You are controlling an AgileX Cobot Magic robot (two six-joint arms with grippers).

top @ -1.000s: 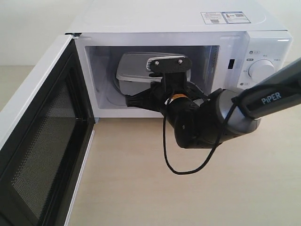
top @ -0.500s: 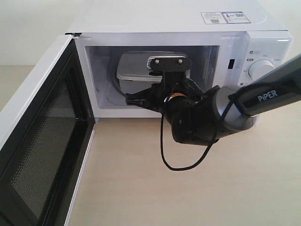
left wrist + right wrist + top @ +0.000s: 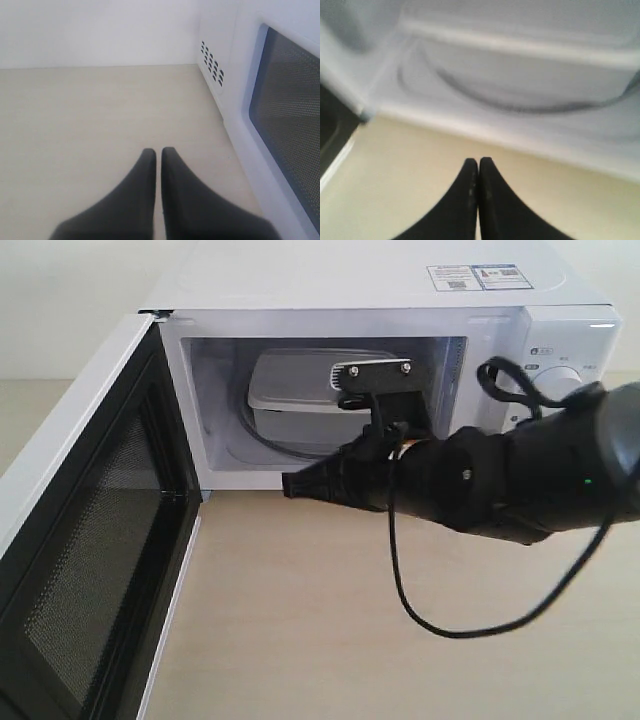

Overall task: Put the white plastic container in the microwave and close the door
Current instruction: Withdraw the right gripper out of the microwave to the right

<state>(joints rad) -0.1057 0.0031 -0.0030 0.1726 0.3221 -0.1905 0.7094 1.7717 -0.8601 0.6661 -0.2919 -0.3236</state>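
Note:
The white plastic container (image 3: 300, 400) rests inside the open microwave (image 3: 370, 280), on the round turntable; it fills the upper part of the right wrist view as the container (image 3: 530, 75). The door (image 3: 90, 540) stands swung wide open at the left, its mesh window (image 3: 290, 115) also showing in the left wrist view. My right gripper (image 3: 290, 484) is shut and empty, its tips just outside the cavity's front edge, over the table; the same gripper (image 3: 478, 161) shows closed fingers. My left gripper (image 3: 158, 151) is shut on nothing, beside the door's outer face.
A light wooden table (image 3: 350, 640) carries the microwave. The right arm's black cable (image 3: 400, 580) loops down over the table. Two knobs (image 3: 560, 385) sit on the right panel, partly hidden by the arm. Vent slots (image 3: 212, 67) mark the microwave's side.
My right gripper has drawn back out of the cavity toward the table, and the arm swung to the right. The container stays inside the microwave. The door has not moved.

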